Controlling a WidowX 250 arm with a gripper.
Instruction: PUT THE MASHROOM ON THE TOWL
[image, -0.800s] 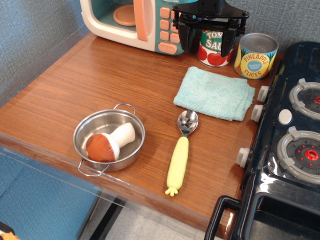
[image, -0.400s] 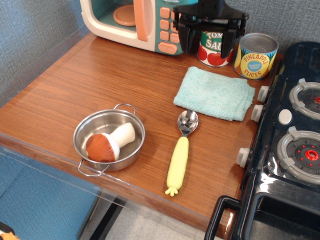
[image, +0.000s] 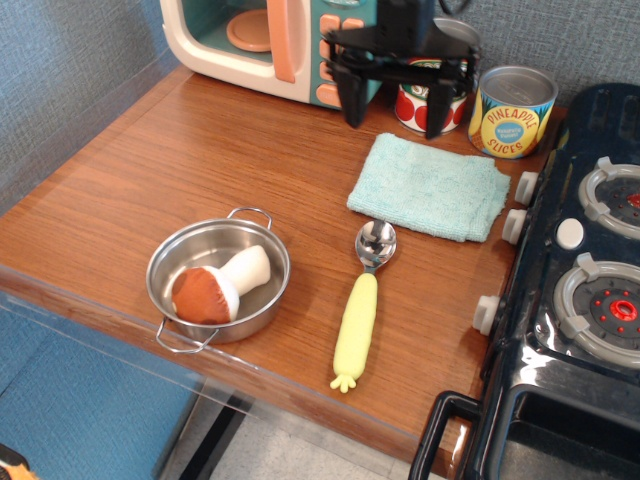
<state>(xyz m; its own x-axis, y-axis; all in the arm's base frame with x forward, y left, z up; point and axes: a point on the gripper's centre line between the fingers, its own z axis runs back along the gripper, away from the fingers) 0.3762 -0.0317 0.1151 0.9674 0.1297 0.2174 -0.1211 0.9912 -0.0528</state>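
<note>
The mushroom (image: 215, 287) lies on its side inside a small steel pot (image: 165, 262) near the table's front left, its reddish-brown cap toward the front and its cream stem toward the back right. The light aqua towel (image: 430, 187) lies folded on the table at the back right. My black gripper (image: 394, 107) hangs open and empty above the table just behind the towel's far left edge, well away from the mushroom.
A toy microwave (image: 262, 42) stands at the back left. A tomato can (image: 418, 105) and a pineapple can (image: 511, 111) stand behind the towel. A yellow-handled spoon (image: 360, 303) lies in front of the towel. A black toy stove (image: 580, 290) fills the right side.
The gripper has moved a little left and toward the front, and its fingers stand as wide apart as before. Mushroom, pot and towel have not moved.
</note>
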